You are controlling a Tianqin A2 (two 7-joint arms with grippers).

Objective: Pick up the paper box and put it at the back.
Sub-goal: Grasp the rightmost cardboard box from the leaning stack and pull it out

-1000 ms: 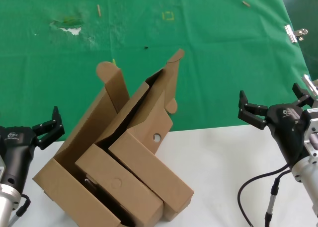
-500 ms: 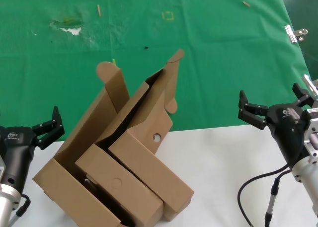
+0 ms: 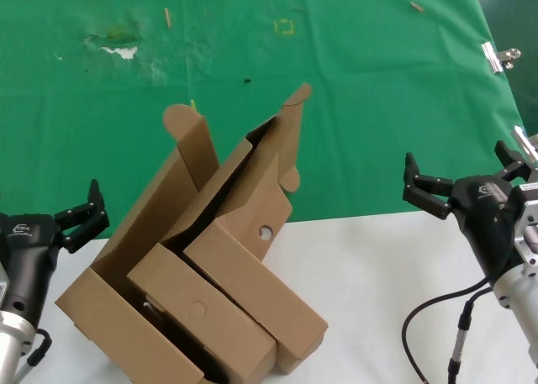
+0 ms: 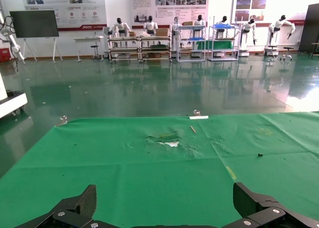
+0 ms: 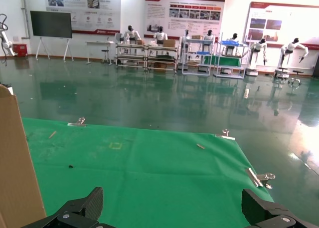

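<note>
Fingers are spread and empty on both your left gripper (image 3: 80, 212), at the tabletop's (image 3: 378, 266) left edge, and your right gripper (image 3: 462, 178), at its right edge. Your paper box (image 3: 252, 275), lid up, leans inside the bigger carton (image 3: 126, 275) near the front-left corner.

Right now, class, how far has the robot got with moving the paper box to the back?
Nothing looks done yet. The paper box, the one with the round hole, sits among the other brown boxes at the front, nested in the big carton. Nothing is in hand: the left pincer and right pincer are open at either side, apart from the boxes. Left: reach in, grasp the box, lift it, and set it on the green cloth behind.
</note>
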